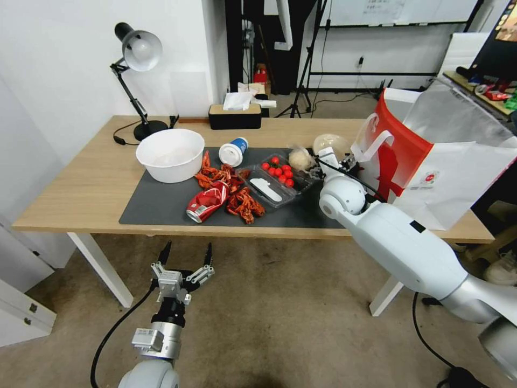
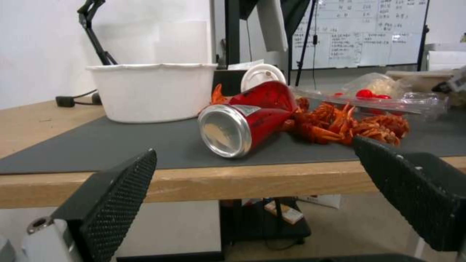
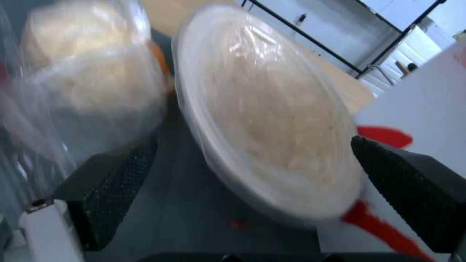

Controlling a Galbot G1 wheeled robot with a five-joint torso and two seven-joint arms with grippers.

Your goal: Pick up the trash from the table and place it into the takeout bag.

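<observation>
Nothing before me can be read. The whiteboard on the far wall, well beyond my left pincer, carries rows of handwriting too small to make out. The takeout bag beside my right arm bears a small round red emblem whose lettering I cannot tell.

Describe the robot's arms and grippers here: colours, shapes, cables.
Both arms have glossy white rounded shells with silver metal sections. The left gripper has two black pointed fingers with dimpled pads on a silver-and-black wrist, trailed by a black cable. The right gripper's fingers match. A black cable loops along the right arm.
</observation>
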